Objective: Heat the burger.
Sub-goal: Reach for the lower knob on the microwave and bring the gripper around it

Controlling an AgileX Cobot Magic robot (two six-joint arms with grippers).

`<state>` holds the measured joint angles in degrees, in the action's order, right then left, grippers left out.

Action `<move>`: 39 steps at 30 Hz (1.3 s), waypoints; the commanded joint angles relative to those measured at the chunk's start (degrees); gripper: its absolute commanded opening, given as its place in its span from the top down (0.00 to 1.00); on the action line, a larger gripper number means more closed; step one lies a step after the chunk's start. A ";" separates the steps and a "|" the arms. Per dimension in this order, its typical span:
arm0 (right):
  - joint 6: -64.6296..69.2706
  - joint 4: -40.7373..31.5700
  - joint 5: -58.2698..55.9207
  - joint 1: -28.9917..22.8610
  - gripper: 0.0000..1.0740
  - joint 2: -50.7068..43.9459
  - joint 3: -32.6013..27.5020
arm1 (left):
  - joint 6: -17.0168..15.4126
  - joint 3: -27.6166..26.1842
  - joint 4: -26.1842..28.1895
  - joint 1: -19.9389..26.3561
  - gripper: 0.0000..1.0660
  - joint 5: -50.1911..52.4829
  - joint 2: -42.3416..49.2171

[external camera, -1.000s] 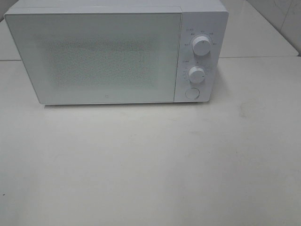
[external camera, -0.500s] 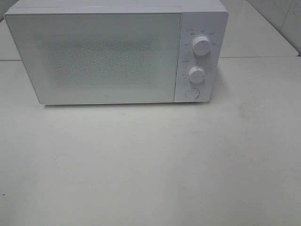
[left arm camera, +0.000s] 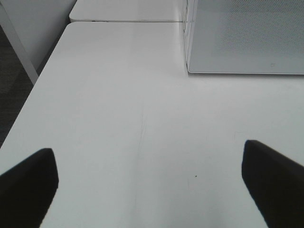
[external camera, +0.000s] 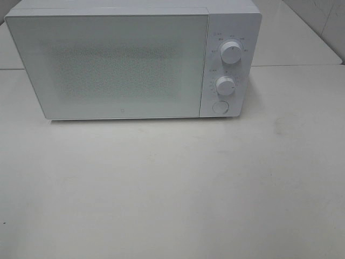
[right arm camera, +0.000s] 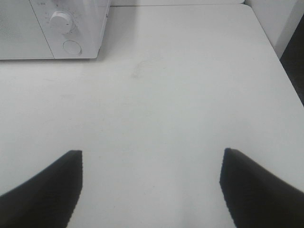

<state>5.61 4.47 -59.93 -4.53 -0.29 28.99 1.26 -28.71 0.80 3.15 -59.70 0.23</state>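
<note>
My left gripper (left arm camera: 147, 160) hung low over the white table (external camera: 172, 189) with its two dark fingers (left arm camera: 28, 186) spread wide apart and nothing between them but bare tabletop. My right gripper (right arm camera: 152, 159) was likewise parted, its fingers (right arm camera: 45, 190) well apart over the table and clasping nothing. Ahead of me, at the back of the table, stood the white microwave (external camera: 135, 59), its door (external camera: 113, 65) shut flat against the body; the speckled window in it was pale and gave me no view of the inside. On the panel to the right of the door sat an upper knob (external camera: 231, 52), a lower knob (external camera: 225, 86) beneath it, and a round button (external camera: 219, 107) at the bottom. My left wrist camera caught the microwave's near left corner, my right wrist camera its lower knob and button; both grippers were well apart from it. The burger showed in none of my views, so I could not tell where it was.
</note>
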 commanded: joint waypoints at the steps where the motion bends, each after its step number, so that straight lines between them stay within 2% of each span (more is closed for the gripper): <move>1: -0.17 0.23 0.57 0.46 0.29 -1.03 0.06 | 0.06 -0.17 -0.06 0.29 0.04 0.63 1.55; 31: 0.11 -1.09 1.09 0.46 0.29 -0.74 0.57 | 0.06 -0.17 -0.06 0.29 0.04 0.63 1.55; 35: -0.17 -5.21 4.24 0.46 0.29 2.81 1.49 | 0.06 -0.17 -0.06 0.29 0.04 0.63 1.55; 39: -0.17 -5.10 4.98 0.46 0.29 6.99 1.55 | 0.06 -0.17 -0.06 0.29 0.04 0.63 1.55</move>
<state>5.61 0.00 -55.63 -4.53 6.42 29.79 1.26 -28.71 0.80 3.15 -59.70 0.23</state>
